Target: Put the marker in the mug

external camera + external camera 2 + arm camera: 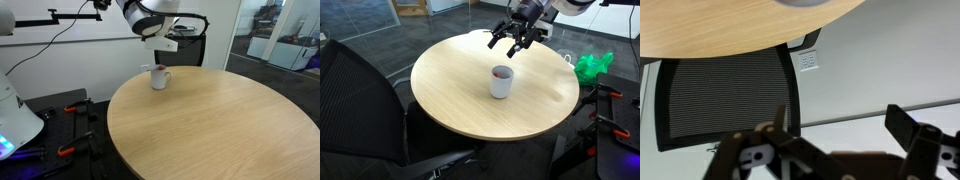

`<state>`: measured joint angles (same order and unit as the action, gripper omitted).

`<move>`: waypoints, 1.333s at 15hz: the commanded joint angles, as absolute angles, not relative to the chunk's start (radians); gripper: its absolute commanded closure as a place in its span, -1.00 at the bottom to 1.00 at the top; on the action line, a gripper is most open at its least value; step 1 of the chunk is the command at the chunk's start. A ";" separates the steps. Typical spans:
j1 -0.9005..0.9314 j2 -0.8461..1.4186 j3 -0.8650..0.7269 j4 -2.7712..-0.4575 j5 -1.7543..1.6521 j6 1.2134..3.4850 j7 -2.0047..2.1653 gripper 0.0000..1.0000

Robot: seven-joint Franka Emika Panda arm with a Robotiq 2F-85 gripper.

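Note:
The white mug point(160, 79) stands upright on the round wooden table point(220, 130) near its far edge. In an exterior view it stands nearer the table's middle point(500, 83). The red marker point(496, 75) shows as a red tip inside the mug's rim, also in the exterior view point(158, 68). My gripper point(512, 42) hangs in the air above the table, up and away from the mug, with its fingers spread and empty. In the wrist view the jaws point(840, 140) are wide apart with nothing between them.
A black mesh chair point(370, 95) stands by the table and fills the wrist view point(730, 95) under the table edge point(730, 30). A green bag point(592, 66) lies beyond the table. Red-handled tools point(70, 108) lie on a black stand by the table.

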<state>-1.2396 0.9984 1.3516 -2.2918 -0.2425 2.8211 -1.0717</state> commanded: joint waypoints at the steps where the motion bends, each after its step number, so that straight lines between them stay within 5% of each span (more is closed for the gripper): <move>1: -1.243 0.880 1.396 -2.305 -0.225 2.828 -1.014 -1.00; 20: -1.246 0.742 1.466 -2.295 -0.238 2.827 -0.917 -1.00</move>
